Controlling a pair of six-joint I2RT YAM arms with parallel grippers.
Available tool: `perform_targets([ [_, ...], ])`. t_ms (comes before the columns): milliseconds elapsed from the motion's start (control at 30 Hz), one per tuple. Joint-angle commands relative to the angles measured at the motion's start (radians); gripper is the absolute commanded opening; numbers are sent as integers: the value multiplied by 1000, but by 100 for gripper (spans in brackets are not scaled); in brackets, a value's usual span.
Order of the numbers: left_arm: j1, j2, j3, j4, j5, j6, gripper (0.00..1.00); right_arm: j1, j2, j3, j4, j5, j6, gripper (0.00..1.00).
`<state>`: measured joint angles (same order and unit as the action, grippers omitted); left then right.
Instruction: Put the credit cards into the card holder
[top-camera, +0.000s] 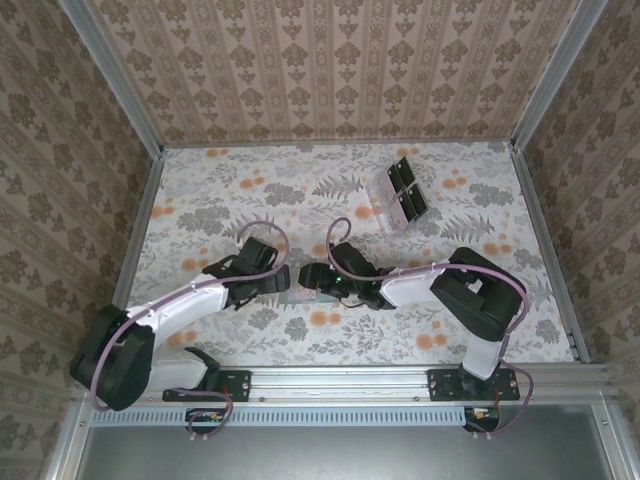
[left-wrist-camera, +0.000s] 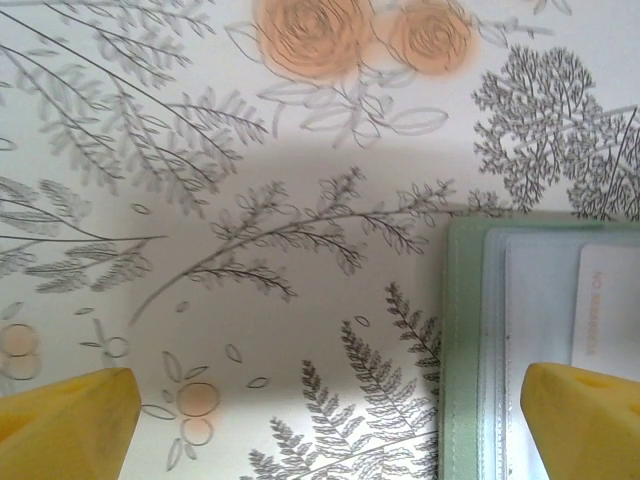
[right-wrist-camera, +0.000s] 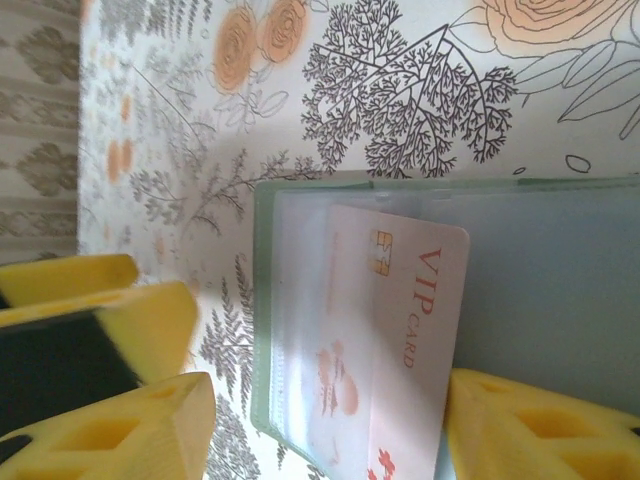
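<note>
The dull-green card holder (right-wrist-camera: 560, 290) lies open on the floral table between both arms, a small patch (top-camera: 297, 296) in the top view. A pale pink credit card (right-wrist-camera: 400, 300) printed "VIP CARD" sits partly inside its clear pocket. My right gripper (right-wrist-camera: 330, 420) is open. Its yellow fingertips (right-wrist-camera: 150, 430) straddle the card and the holder's edge, the right tip close to the card's side. My left gripper (left-wrist-camera: 325, 430) is open over bare table beside the holder's left rim (left-wrist-camera: 462, 350). One of its fingertips (left-wrist-camera: 585, 420) hangs over the holder, where a card's corner (left-wrist-camera: 605, 310) shows.
A clear rack with dark square panels (top-camera: 400, 195) stands at the back right of the table. Patterned walls enclose the table on three sides. The two grippers (top-camera: 272, 280) (top-camera: 320, 282) are close together at mid-table.
</note>
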<state>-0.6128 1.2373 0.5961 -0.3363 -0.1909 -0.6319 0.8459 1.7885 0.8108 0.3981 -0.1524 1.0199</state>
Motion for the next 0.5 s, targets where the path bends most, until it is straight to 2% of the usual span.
perform_targets([
  [0,26,-33,2,-62,4,20,100,-6,-43,85,-301,-5,-132,64],
  [100,34,-31,-12,-65,6,18,100,-7,-46,146,-415,27,-193,62],
  [167,36,-19,-21,-60,5,10,100,-7,-35,191,-500,54,-231,57],
  [267,36,4,-35,-52,-2,-1,100,-7,-7,245,-584,88,-270,46],
  [467,39,50,-40,-46,-22,-12,100,-7,27,277,-632,130,-302,19],
])
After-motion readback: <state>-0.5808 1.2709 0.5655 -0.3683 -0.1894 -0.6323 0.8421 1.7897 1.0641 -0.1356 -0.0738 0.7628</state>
